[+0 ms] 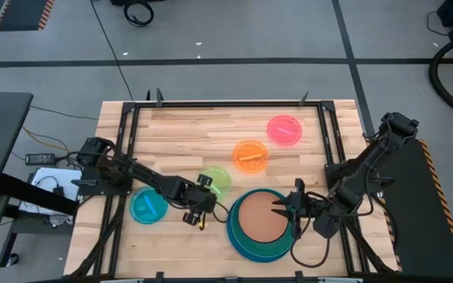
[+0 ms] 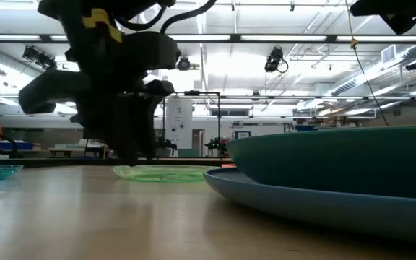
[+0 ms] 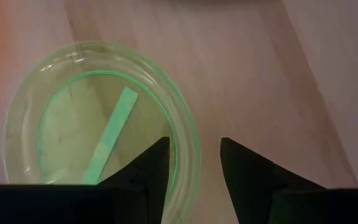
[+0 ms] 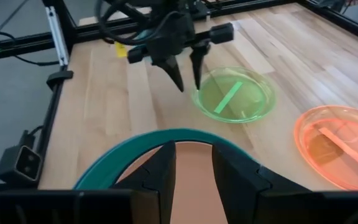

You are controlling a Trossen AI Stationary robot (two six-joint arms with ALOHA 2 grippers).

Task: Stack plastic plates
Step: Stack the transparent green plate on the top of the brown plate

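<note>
A tan-brown plate (image 1: 259, 220) lies on top of a stack, over a teal plate (image 2: 338, 159) and a large blue plate (image 2: 302, 204), at the table's near right. My right gripper (image 4: 194, 149) hovers open over the tan plate's right part (image 4: 191, 199). The translucent lime-green plate (image 1: 219, 179) lies flat on the table left of the stack. My left gripper (image 4: 187, 84) points down, open, at its near-left rim (image 3: 194, 140), with one finger over the plate and one outside it. The cyan (image 1: 148, 206), orange (image 1: 250, 155) and pink (image 1: 285, 129) plates lie apart on the wood. My left gripper stands open astride the lime-green plate's rim (image 4: 199, 94), coming from above; I cannot tell whether a finger touches the rim or the table.
A green strip lies inside the lime plate (image 3: 110, 140) and an orange one inside the orange plate (image 4: 334, 140). A black frame rail (image 1: 124, 141) runs along the table's sides. Bare wood shows at the far left (image 1: 179, 126) and between the plates.
</note>
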